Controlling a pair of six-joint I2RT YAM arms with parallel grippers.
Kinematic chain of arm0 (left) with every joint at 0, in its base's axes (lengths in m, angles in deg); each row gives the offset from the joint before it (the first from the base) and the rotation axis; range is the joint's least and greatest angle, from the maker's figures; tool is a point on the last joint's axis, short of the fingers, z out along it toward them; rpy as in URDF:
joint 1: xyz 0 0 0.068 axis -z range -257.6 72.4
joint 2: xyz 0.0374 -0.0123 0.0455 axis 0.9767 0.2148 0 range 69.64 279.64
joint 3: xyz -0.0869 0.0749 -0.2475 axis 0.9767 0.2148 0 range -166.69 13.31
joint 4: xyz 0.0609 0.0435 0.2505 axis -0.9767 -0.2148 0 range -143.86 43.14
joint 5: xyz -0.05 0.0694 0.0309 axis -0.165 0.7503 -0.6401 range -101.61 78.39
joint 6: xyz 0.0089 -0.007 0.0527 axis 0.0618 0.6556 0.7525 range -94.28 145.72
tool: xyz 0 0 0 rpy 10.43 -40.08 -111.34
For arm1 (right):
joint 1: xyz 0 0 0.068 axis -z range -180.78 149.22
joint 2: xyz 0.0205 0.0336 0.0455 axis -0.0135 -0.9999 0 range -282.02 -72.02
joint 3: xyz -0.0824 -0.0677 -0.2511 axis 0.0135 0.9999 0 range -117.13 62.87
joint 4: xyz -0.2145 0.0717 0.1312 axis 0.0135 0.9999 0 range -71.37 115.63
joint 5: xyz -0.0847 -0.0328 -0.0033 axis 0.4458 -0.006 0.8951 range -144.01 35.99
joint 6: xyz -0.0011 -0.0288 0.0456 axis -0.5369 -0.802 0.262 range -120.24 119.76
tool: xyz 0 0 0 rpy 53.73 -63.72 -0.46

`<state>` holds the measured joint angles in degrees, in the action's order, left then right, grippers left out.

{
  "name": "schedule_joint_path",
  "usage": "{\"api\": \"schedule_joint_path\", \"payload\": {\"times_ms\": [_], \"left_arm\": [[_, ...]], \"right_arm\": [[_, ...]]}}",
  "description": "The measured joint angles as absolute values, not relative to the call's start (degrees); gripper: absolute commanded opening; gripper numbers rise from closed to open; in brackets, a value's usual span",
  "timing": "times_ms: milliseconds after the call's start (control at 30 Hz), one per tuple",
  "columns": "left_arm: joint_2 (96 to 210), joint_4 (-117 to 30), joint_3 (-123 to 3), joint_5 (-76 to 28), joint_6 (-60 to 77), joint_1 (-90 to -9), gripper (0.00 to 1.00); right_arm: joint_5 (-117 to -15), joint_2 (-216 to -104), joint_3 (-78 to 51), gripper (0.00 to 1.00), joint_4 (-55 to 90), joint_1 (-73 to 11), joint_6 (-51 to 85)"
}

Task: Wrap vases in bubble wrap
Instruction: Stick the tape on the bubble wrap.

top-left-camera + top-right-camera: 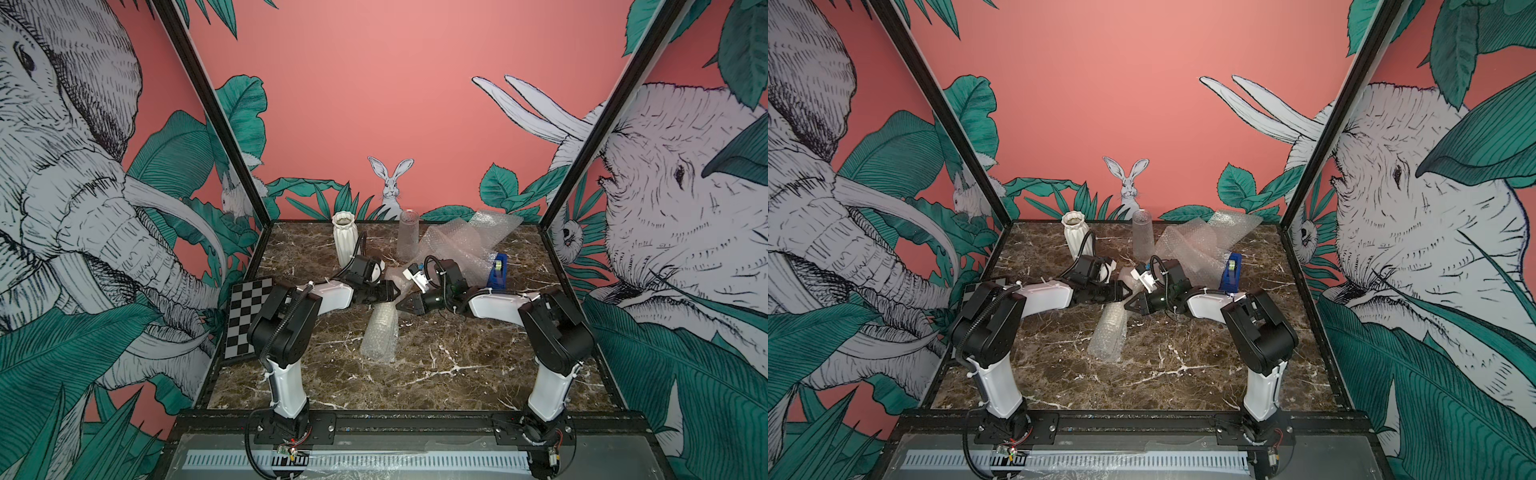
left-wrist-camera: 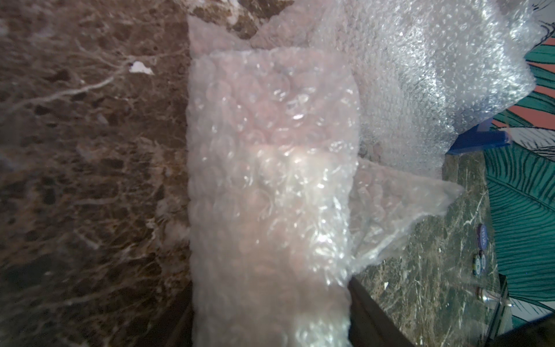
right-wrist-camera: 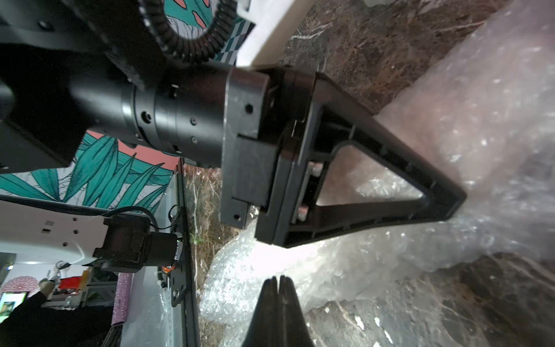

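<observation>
A roll of bubble wrap [image 1: 380, 332] [image 1: 1108, 336] lies mid-table; what it encloses cannot be made out. My left gripper [image 1: 390, 293] [image 2: 270, 330] is shut on the roll's far end, with a dark finger [image 2: 375, 315] on each side of the bundle [image 2: 270, 180]. Just right of that end, my right gripper [image 1: 405, 307] [image 3: 277, 281] is shut with nothing in it, its tip close beside the wrap [image 3: 246, 279]. At the back stand a tall white ribbed vase [image 1: 345, 237] [image 1: 1076, 237] and a clear glass vase [image 1: 408, 235] [image 1: 1142, 235], both bare.
Loose bubble wrap sheets [image 1: 469, 241] [image 1: 1200, 245] are piled at the back right, with a blue tape dispenser [image 1: 498, 272] [image 1: 1231, 272] beside them. A checkerboard [image 1: 245, 316] leans at the left edge. Black frame posts and walls close in the marble table [image 1: 457, 374].
</observation>
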<state>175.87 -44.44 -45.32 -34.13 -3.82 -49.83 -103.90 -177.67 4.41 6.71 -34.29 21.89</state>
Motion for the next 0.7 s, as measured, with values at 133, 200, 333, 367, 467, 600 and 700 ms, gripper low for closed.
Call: {"api": "schedule_joint_path", "payload": {"times_ms": [133, 200, 333, 367, 467, 600, 700], "left_arm": [[175.9, -44.8, -45.5, -34.1, -3.8, -49.6, 0.54], [175.9, -44.8, -45.5, -34.1, -3.8, -49.6, 0.54], [175.9, -44.8, -45.5, -34.1, -3.8, -49.5, 0.54], [175.9, -44.8, -45.5, -34.1, -3.8, -49.5, 0.54], [175.9, -44.9, -45.6, -34.1, -3.8, -49.5, 0.54], [175.9, -44.9, -45.6, -34.0, -3.8, -49.4, 0.54], [175.9, -44.8, -45.6, -33.9, -3.6, -49.4, 0.54]], "right_arm": [[-102.6, -179.3, 2.3, 0.0, 10.0, -34.3, 19.8], [-102.3, -180.2, 1.8, 0.0, 11.1, -34.4, 19.0], [-101.5, -181.7, 1.3, 0.0, 12.8, -35.1, 18.4], [-101.1, -181.9, 1.2, 0.0, 13.1, -35.3, 18.3], [-99.7, -182.0, 1.1, 0.0, 13.2, -35.6, 18.6], [-99.0, -182.6, 1.0, 0.0, 11.6, -35.8, 20.8], [-99.0, -183.0, 1.0, 0.0, 10.4, -35.9, 22.8]]}}
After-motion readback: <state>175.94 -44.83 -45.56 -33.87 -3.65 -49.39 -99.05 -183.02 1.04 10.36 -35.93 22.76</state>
